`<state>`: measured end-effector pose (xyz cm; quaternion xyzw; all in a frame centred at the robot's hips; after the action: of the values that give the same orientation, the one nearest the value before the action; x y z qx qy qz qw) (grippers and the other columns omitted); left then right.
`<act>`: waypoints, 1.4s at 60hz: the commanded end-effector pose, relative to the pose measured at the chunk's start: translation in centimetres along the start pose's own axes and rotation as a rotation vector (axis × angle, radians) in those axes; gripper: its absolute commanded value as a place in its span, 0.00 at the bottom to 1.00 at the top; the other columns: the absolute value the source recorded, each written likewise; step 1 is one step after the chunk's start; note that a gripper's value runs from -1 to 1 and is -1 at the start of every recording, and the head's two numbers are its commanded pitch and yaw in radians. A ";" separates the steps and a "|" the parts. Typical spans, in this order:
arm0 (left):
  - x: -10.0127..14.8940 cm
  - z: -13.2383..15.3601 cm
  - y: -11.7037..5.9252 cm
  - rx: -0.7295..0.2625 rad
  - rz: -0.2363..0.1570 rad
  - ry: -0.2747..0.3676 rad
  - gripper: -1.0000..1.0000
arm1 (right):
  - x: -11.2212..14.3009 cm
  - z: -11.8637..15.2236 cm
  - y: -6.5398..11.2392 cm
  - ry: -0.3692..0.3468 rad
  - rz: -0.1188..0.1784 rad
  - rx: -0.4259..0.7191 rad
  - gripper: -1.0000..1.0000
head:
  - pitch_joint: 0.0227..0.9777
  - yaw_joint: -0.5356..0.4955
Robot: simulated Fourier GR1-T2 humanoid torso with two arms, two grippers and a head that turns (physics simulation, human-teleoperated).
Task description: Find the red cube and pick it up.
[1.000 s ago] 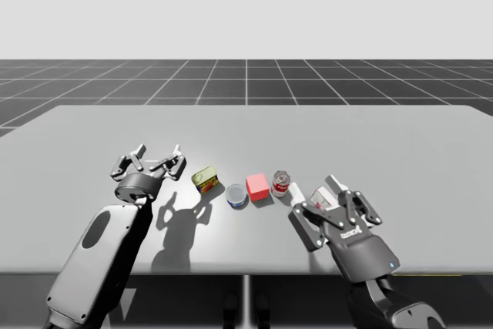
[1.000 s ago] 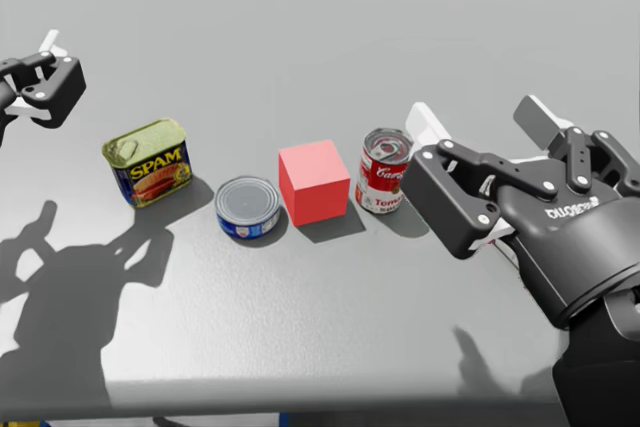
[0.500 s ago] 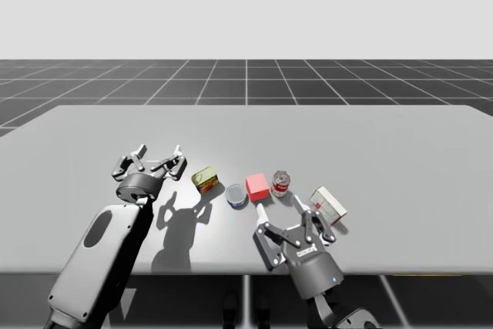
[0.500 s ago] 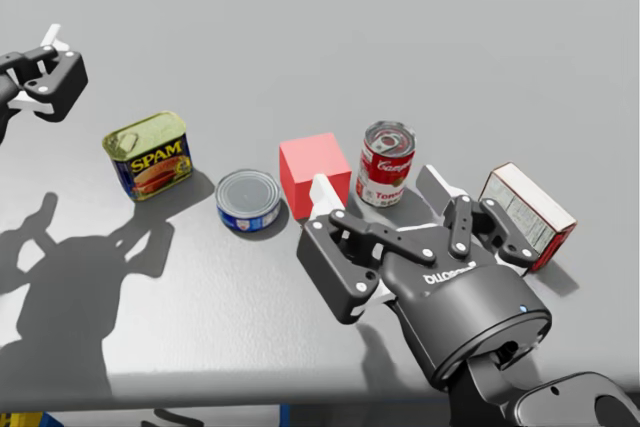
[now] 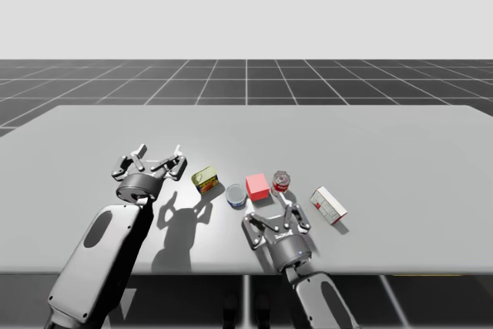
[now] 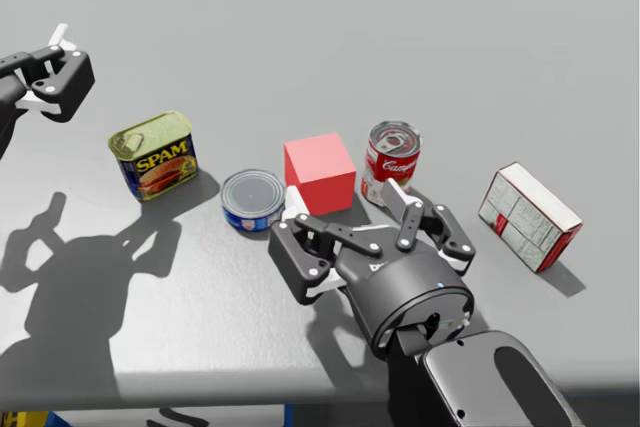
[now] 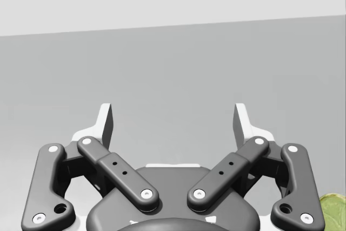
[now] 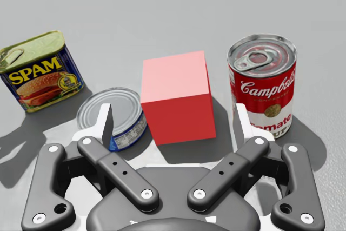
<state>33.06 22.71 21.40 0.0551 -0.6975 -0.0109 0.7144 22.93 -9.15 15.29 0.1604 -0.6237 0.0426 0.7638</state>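
The red cube [image 5: 257,186] [image 6: 320,173] [image 8: 177,97] rests on the table between a flat blue can [image 6: 252,201] and an upright red-and-white can [image 6: 391,159]. My right gripper [image 5: 275,217] [image 6: 345,215] [image 8: 173,125] is open just in front of the cube, its fingers standing wider than the cube and short of touching it. Far to the left, my left gripper [image 5: 152,158] [image 7: 174,123] hangs open above bare table, with nothing between its fingers.
A blue-and-yellow rectangular tin [image 5: 204,179] [image 6: 155,155] lies left of the flat blue can [image 5: 236,195]. A red-and-white box [image 5: 328,205] [image 6: 529,216] lies to the right of the red-and-white can [image 5: 282,181]. The table's front edge [image 5: 192,273] runs close behind my right wrist.
My right arm has swung left from beside the box and now fronts the red cube, still open. The left arm has stayed put. My head has turned slightly.
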 end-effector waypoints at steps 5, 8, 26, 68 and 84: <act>0.3 0.1 0.1 -0.002 0.006 -0.007 0.00 | -0.5 -2.4 0.2 0.021 0.046 -0.017 0.00 | 0.87 0.46; 0.3 0.1 0.1 -0.002 0.007 -0.009 0.00 | -0.6 -2.7 0.2 0.031 0.052 -0.018 0.00 | 0.87 0.46; 0.4 0.3 0.1 -0.004 0.012 -0.012 0.00 | -1.2 -5.0 -0.1 0.065 0.083 -0.054 0.00 | 0.87 0.47; 0.6 0.4 0.2 -0.003 0.017 -0.012 0.00 | -1.7 -7.8 -1.1 0.108 0.144 -0.090 0.00 | 0.87 0.46; 0.5 0.4 0.1 -0.004 0.016 -0.012 0.00 | -2.0 -7.3 -1.5 0.119 0.185 -0.117 0.98 | 0.87 0.46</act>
<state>32.64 22.76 21.96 0.0481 -0.7020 -0.0068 0.7105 30.10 -6.67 13.84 0.0965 -0.6137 0.1100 0.7759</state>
